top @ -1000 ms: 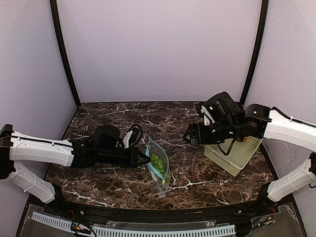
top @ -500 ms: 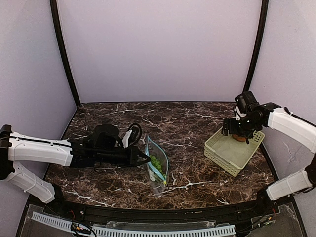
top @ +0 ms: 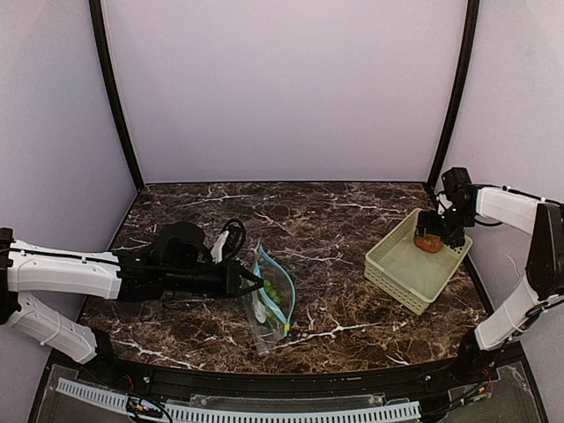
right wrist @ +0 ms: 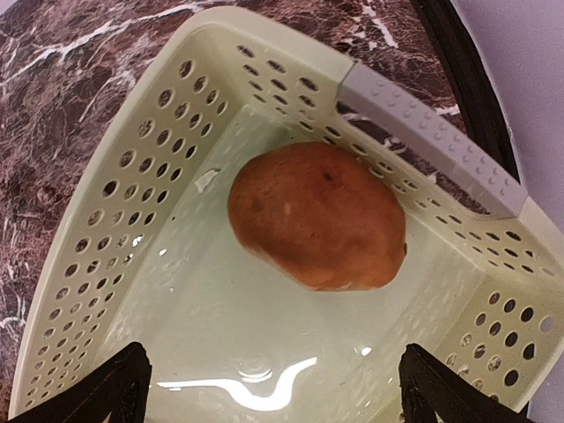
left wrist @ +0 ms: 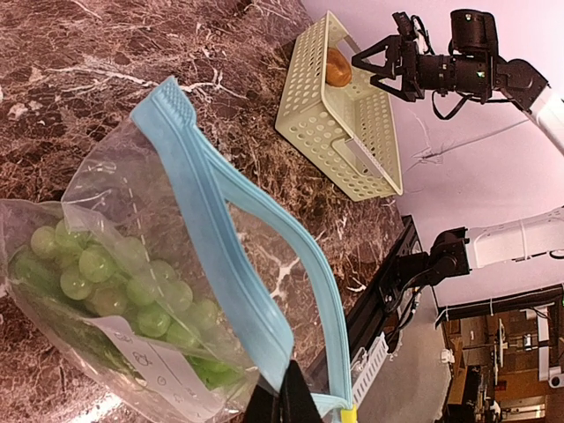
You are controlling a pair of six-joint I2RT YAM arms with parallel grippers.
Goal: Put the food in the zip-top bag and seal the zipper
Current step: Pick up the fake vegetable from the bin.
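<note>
Stretched over basket (right wrist: 106, 220) with right fingers (right wrist: 110, 392) spread wide, potato (right wrist: 317, 216) ahead between them; clamped on zipper (left wrist: 229, 220) with left fingers (left wrist: 280, 404).

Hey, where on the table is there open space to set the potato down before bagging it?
Bare table lies between the bag and the basket, and along the back wall. It's crowded at the left, where the left gripper pinches the bag, and at the right, where the open right gripper hovers over the potato in the basket.
</note>
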